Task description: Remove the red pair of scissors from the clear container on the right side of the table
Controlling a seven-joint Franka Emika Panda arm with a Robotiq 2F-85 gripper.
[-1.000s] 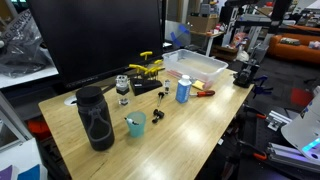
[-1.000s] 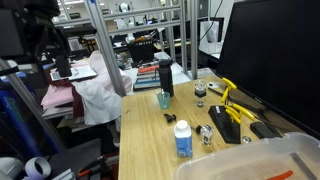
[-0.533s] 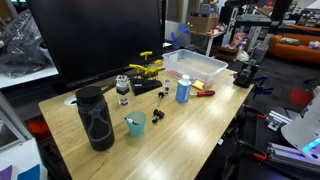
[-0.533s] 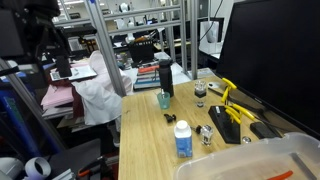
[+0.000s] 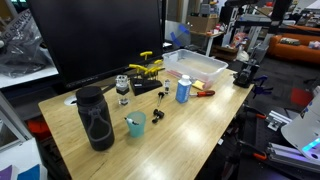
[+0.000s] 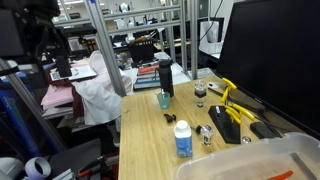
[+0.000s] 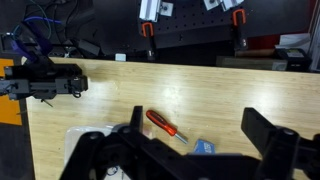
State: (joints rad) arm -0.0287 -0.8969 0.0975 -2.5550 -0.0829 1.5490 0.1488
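Table: wood top, far below gripper. Clear container: under gripper, only a corner showing beside one finger in wrist view. Gripper: released, fingers spread wide, nothing between. Red pair of scissors: inside container, red blur through wall.

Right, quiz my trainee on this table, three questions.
1. True or false: in the wrist view the hand is open.
2. Which stands nearest the container? A black bottle; B cup; C blue-labelled bottle.
3. Fill in: the slim red-orange tool lies on the ___.
Key: 1 true; 2 C; 3 table.
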